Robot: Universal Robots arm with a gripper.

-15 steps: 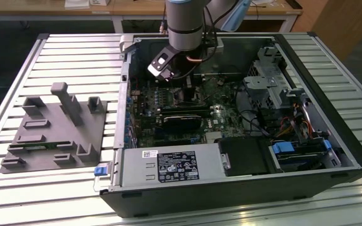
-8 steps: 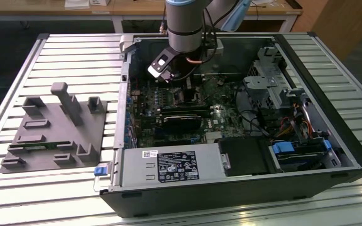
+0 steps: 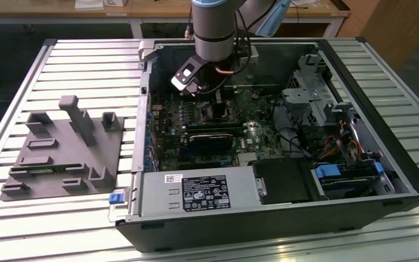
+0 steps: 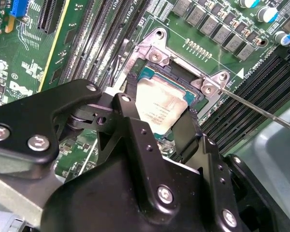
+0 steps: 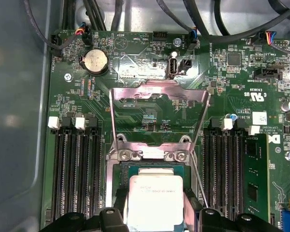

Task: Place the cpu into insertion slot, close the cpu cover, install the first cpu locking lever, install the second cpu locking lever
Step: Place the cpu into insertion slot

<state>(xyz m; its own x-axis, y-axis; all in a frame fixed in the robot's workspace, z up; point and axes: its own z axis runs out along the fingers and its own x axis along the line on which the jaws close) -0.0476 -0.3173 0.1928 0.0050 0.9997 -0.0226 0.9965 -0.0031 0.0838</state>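
Pincer (image 4: 159, 123) body, black, sits closest to the lens in the second wrist view. Its two fingers (image 4: 128, 113) are spread to just the width of the chip (image 4: 159, 104), one lying against each of two opposite edges: it is pinching the chip.

Chip: silvery top up, level, held directly over the socket (image 4: 152, 73). A strip of the socket's dark inside shows past one chip edge in both wrist views. Cannot tell whether the chip is fully seated.

Cover frame (image 5: 159, 90): swung open and standing up from its hinge at the socket's edge, with green board (image 5: 150, 63) visible through its square opening.

Lever (image 4: 261, 112): thin wire rod, raised, running out from the hinge corner away from the socket.

Surroundings, first wrist view: long black memory slots (image 5: 77, 169) on both sides of the socket, and a round coin battery (image 5: 95, 61) beyond the open frame.

Exterior view: arm (image 3: 213, 27) reaches down into the open computer case (image 3: 268, 218). The case lies on its side on a slatted table (image 3: 49, 240). A grey moulded holder (image 3: 64, 147) lies on the table at the exterior view's left, just beside the case.
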